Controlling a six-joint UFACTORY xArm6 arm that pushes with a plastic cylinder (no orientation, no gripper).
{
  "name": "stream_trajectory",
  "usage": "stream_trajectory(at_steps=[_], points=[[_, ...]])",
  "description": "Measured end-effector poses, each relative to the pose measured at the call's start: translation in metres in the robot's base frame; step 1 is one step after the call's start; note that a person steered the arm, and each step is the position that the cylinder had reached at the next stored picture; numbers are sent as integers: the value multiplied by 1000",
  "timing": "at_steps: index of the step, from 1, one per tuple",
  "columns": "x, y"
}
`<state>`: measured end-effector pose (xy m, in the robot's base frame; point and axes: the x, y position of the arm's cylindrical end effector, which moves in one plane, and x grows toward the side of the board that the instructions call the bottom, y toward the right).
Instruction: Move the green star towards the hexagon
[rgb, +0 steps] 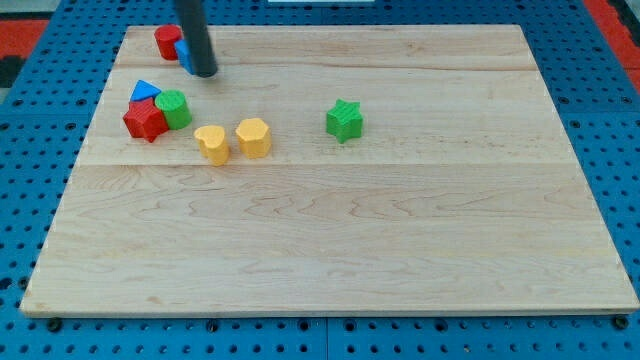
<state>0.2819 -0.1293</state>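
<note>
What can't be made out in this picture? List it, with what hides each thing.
- Blue block, camera view: mostly hidden behind the rod above my tip; its shape cannot be told.
- Blue triangle: its lower part is hidden by the red star and the green block.
- Rod: cut off by the view's top edge.

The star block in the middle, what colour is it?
Green. The star block shows clearly in the camera view, alone to the right of two yellow blocks.
</note>
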Motion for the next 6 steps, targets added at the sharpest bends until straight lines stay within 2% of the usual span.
stream_trajectory(at_steps=[2,3,4,5,6], points=[[11,125],[40,149],[81,149],[80,193],[113,213]])
